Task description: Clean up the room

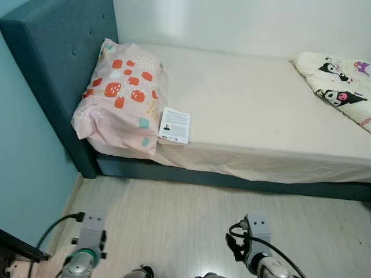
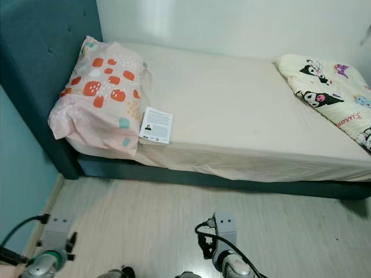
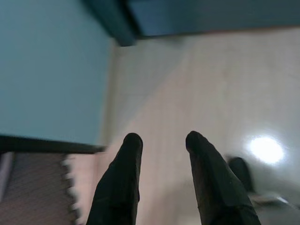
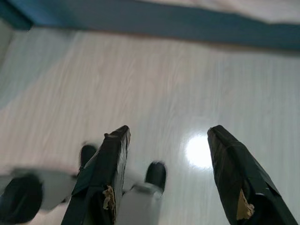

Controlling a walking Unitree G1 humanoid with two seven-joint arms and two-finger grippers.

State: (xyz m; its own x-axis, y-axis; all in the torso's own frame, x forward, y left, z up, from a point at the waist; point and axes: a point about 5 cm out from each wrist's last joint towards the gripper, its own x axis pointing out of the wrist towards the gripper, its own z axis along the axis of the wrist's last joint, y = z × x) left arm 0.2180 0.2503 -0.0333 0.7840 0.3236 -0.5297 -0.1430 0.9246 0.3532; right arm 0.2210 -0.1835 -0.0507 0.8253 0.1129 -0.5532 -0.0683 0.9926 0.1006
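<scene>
A bed (image 1: 249,110) with a cream sheet stands ahead against the wall. On it, by the teal headboard (image 1: 58,58), lies a pink pillow (image 1: 119,95) with red and orange spots. A white booklet (image 1: 175,125) rests at the mattress edge beside the pillow. A cream cartoon-print blanket (image 1: 339,84) lies bunched at the bed's right end. Both arms hang low over the floor. My left gripper (image 3: 159,140) is open with nothing between its fingers. My right gripper (image 4: 168,133) is open and empty above the pale floor.
Pale wood floor (image 1: 191,220) stretches between me and the bed. A light blue wall (image 1: 23,174) runs along the left, with a dark edge (image 1: 17,246) at its foot. The bed's teal base (image 1: 232,180) borders the floor.
</scene>
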